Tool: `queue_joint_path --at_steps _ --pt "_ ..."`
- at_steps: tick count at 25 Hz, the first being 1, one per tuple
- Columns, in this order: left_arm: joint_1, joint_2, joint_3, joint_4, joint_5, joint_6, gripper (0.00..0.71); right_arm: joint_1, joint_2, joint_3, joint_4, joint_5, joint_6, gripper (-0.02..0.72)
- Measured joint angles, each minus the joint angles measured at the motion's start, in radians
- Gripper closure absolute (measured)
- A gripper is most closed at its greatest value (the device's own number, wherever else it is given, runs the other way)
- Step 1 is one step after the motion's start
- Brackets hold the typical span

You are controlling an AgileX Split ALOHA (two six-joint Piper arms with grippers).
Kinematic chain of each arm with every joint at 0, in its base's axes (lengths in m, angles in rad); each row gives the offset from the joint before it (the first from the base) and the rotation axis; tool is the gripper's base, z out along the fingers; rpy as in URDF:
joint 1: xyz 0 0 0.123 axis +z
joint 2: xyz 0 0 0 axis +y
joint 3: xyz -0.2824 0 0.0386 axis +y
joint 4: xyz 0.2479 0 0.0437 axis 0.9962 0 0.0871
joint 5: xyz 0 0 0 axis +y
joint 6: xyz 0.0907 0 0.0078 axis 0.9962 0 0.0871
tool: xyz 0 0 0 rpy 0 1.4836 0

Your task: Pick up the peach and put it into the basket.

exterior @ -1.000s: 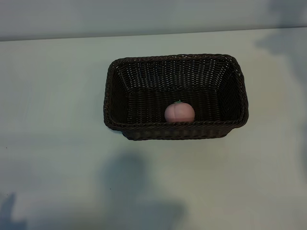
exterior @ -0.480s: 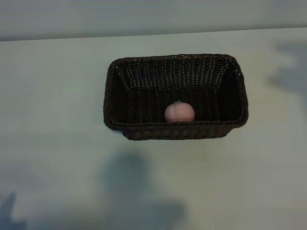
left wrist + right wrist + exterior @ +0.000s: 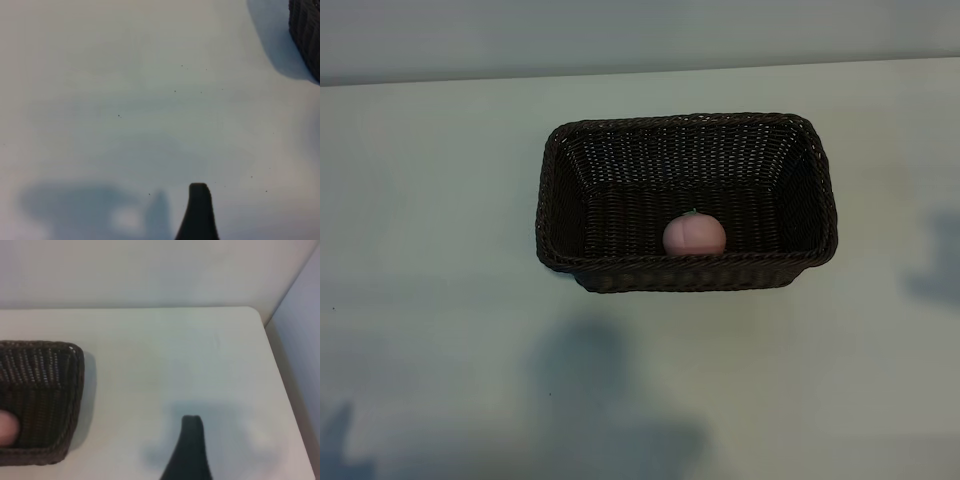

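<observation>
Shadow (image 3: 935,265) on desk (image 3: 430,200) slid toward 6 o'clock; peach (image 3: 694,236) unmoved in basket (image 3: 560,200). Left tool (image 3: 199,210), right tool (image 3: 189,447): wide apart, empty.

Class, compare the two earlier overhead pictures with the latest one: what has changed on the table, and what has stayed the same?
Only a shadow moved: the dark patch on the table at the right edge slid from the upper right corner down to mid-height. Nothing was taken hold of or let go. The peach lies in the basket, against its near wall, and neither has shifted. No arm shows in the overhead view.
</observation>
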Motion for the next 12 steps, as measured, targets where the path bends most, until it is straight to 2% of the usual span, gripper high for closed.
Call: queue_joint_path --at_steps 5,12 --pt "0.000 0.000 0.000 0.000 0.000 0.001 0.122 0.000 -0.191 0.153 0.000 -0.040 0.000 0.107" --pt "0.000 0.000 0.000 0.000 0.000 0.001 0.122 0.000 -0.435 0.318 0.000 -0.043 0.001 0.107"
